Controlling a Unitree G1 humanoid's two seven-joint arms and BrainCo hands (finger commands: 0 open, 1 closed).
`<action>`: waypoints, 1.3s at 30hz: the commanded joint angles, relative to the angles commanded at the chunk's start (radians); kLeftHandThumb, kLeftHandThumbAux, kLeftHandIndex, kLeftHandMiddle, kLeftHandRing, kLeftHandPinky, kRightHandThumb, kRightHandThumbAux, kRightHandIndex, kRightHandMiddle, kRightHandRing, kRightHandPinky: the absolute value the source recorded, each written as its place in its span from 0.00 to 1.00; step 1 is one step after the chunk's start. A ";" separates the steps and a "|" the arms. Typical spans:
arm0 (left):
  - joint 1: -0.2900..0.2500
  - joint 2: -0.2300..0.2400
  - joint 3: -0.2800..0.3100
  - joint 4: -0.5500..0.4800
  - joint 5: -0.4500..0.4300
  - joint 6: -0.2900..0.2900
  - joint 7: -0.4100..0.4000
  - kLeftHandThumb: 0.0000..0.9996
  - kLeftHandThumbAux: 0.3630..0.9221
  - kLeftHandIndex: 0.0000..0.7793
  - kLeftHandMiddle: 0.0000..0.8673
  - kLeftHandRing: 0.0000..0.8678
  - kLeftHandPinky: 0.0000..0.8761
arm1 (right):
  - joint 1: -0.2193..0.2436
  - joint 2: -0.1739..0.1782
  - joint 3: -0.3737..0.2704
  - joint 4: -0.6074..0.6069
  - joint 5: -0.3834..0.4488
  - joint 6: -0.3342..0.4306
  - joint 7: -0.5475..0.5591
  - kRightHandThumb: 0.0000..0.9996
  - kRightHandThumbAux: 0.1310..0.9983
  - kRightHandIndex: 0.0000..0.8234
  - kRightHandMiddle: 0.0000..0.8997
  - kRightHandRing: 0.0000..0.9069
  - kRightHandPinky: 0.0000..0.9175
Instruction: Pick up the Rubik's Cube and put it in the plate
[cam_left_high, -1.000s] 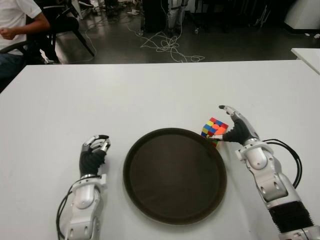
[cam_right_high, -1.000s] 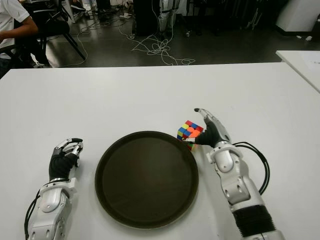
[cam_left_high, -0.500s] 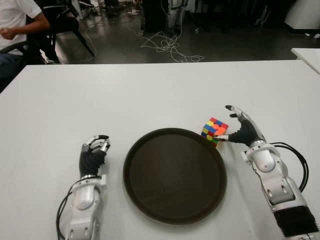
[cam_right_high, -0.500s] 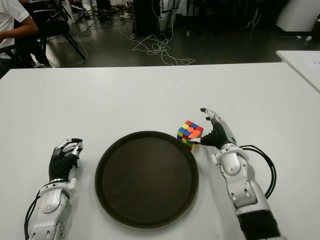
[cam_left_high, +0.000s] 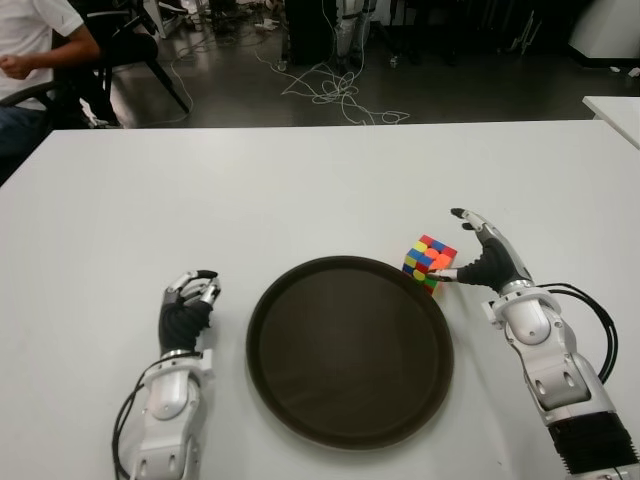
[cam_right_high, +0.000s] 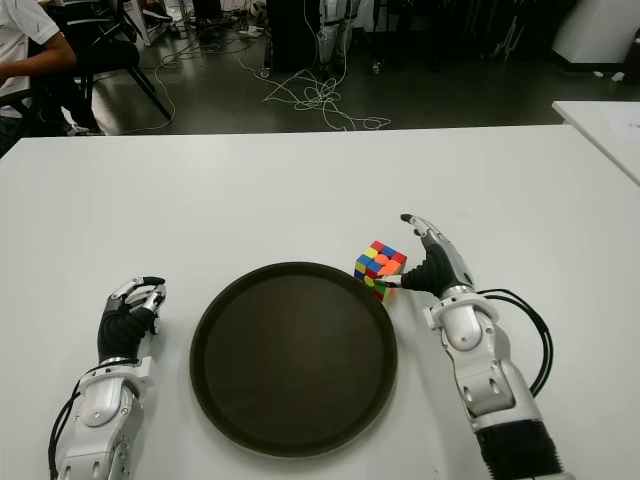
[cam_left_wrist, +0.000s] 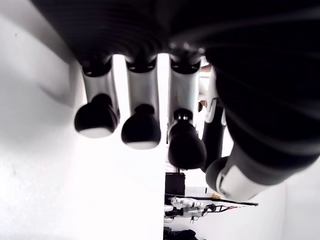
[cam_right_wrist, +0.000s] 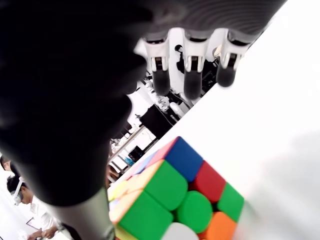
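Observation:
The Rubik's Cube (cam_left_high: 429, 261) stands on the white table (cam_left_high: 300, 190), just beyond the far right rim of the round dark brown plate (cam_left_high: 350, 350). My right hand (cam_left_high: 450, 245) is beside the cube on its right. Its fingers (cam_right_wrist: 192, 75) stretch out straight forward past the cube's right side, and the thumb tip touches the cube's near side. The hand is open and grips nothing. My left hand (cam_left_high: 188, 300) shows left of the plate, its fingers (cam_left_wrist: 142, 130) curled and holding nothing.
A person (cam_left_high: 30, 45) sits at the far left beyond the table. Cables (cam_left_high: 335, 90) lie on the floor behind it. Another white table's corner (cam_left_high: 615, 108) shows at the right edge. A black cable (cam_left_high: 592, 305) loops beside my right forearm.
My right hand has shifted a little to the right, away from the plate's rim. The cube has stayed where it was. The left hand has not moved.

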 joint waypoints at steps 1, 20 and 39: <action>0.000 0.001 -0.001 0.000 0.001 0.001 0.000 0.71 0.61 0.57 0.94 0.96 0.95 | -0.001 0.000 0.001 0.002 -0.002 -0.002 -0.001 0.00 0.87 0.14 0.12 0.12 0.10; -0.006 0.005 -0.002 0.016 0.002 -0.011 0.003 0.71 0.61 0.57 0.95 0.97 0.95 | -0.027 0.000 0.009 0.054 -0.008 -0.051 -0.022 0.00 0.86 0.15 0.14 0.15 0.17; -0.007 0.003 -0.004 -0.001 0.023 0.041 0.024 0.71 0.61 0.57 0.94 0.95 0.94 | -0.049 0.008 0.027 0.063 -0.032 -0.038 -0.016 0.00 0.83 0.12 0.11 0.11 0.12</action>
